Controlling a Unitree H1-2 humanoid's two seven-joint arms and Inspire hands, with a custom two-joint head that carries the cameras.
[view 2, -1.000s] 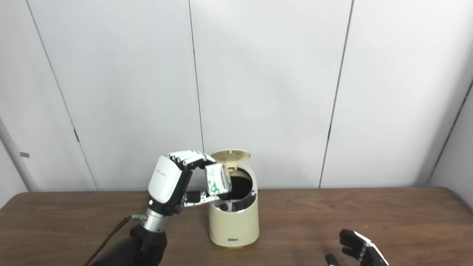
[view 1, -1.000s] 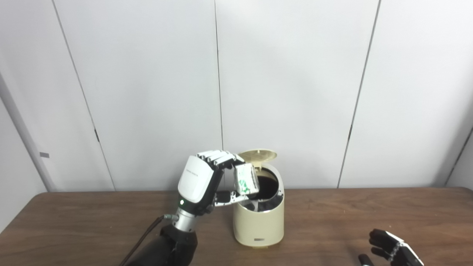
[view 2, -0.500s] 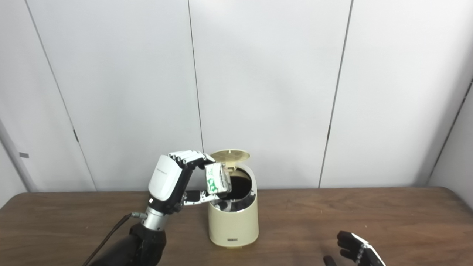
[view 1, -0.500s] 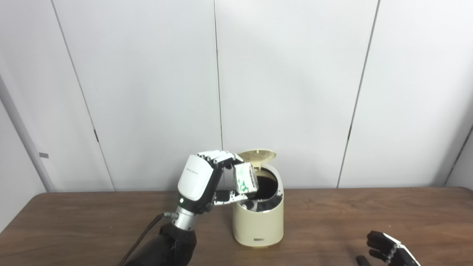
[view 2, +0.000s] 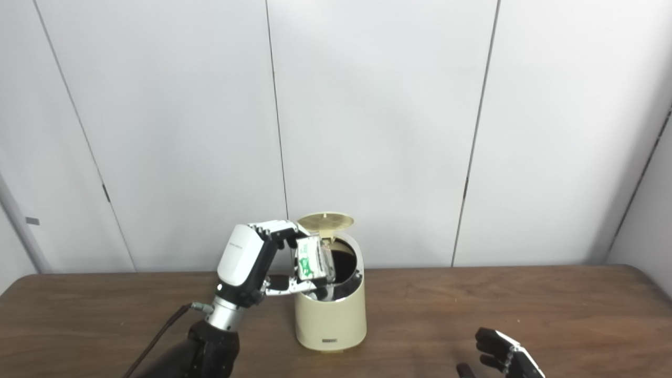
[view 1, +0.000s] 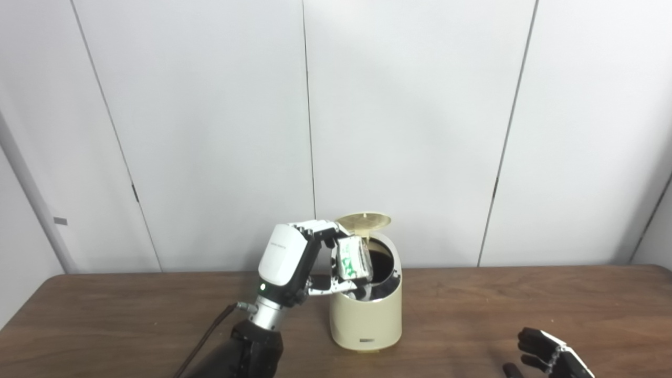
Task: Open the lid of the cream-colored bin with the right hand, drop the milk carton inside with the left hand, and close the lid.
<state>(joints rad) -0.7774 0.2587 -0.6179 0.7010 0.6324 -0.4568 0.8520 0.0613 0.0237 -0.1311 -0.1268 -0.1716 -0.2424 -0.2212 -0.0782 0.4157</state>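
Milk carton (view 1: 353, 258): being grasped by left hand (view 1: 294, 262), being carried further over open bin (view 1: 366, 320) mouth than a second ago; release pending

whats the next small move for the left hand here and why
Probably open the left hand and let the milk carton fall. The lid stands open, and the carton hangs at the left rim of the cream-colored bin, over its dark opening. The right hand rests far off.
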